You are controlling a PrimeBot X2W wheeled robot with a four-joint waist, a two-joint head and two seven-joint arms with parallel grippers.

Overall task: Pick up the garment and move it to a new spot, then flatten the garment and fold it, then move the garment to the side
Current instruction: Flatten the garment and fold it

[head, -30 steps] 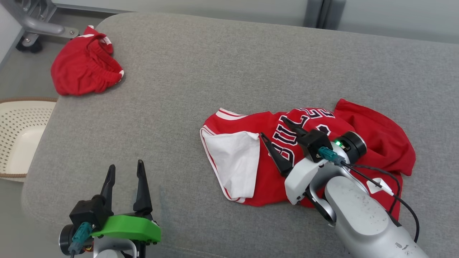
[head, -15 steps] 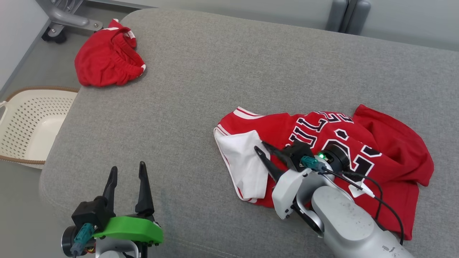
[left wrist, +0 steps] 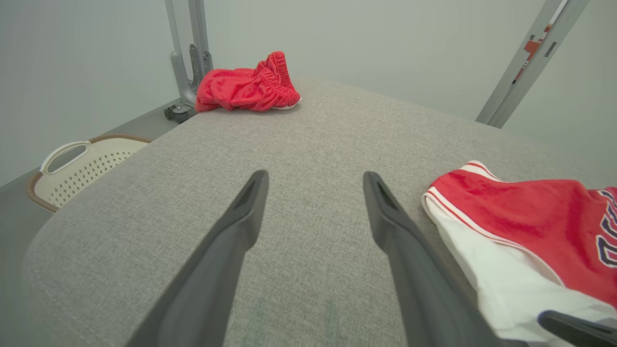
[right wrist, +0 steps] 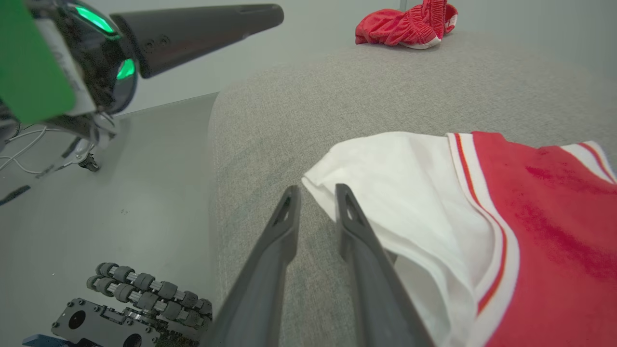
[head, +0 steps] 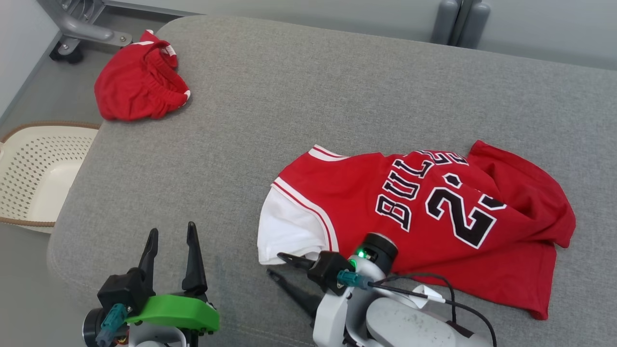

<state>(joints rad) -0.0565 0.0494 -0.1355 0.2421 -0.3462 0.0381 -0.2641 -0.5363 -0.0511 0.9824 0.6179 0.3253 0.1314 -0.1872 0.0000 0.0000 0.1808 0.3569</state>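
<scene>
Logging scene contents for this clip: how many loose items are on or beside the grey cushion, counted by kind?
Garments: 2 (red basketball jersey with white trim and black lettering; crumpled red shorts with white trim)
Baskets: 1 (cream perforated plastic basket, beside the cushion)
Total: 3

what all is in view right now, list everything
jersey: one, red with a white sleeve and black lettering, lying on the cushion's right half
shorts: one, red, bunched at the cushion's far left corner
cushion: one, grey, under both garments
basket: one, cream, perforated, on the floor left of the cushion
metal stand: one, grey, on the floor beyond the shorts
posts: two, grey, side by side past the far edge
left gripper: one, dark fingers, wide open, near left
right gripper: one, dark fingers narrowly apart, beside the white sleeve
</scene>
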